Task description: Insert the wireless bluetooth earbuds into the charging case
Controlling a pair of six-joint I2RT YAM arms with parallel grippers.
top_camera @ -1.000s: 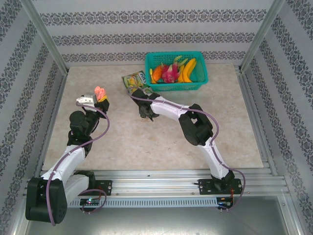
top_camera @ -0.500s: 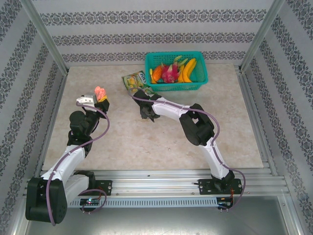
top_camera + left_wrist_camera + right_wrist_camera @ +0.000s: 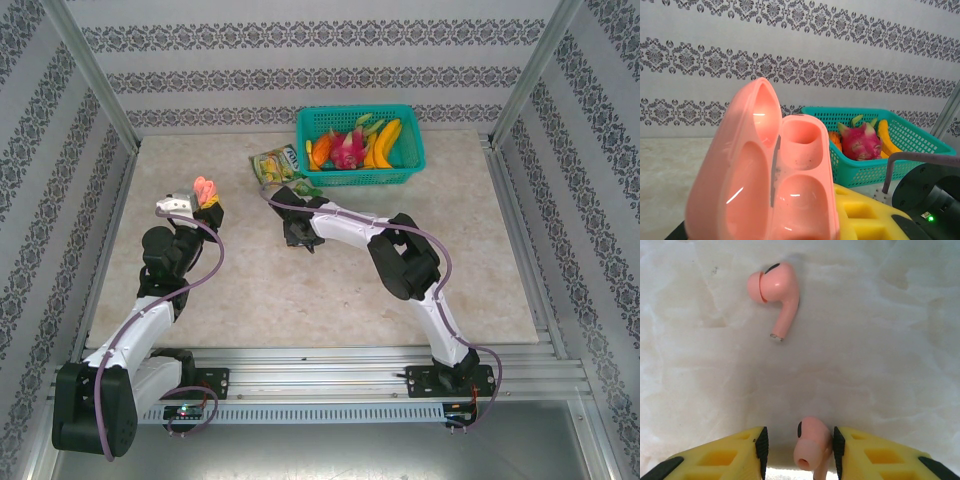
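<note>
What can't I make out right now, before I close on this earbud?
1. Right wrist view: the bottom edge cuts off the stem of the pink earbud between the jaws of the right gripper.
2. Top view: the loose earbud is too small to pick out beside the right gripper.
3. Left wrist view: the bottom edge cuts off the open charging case at its base, hiding the left gripper hold.

Left pincer [image 3: 205, 196] clamped, right pincer [image 3: 800, 441] parted
</note>
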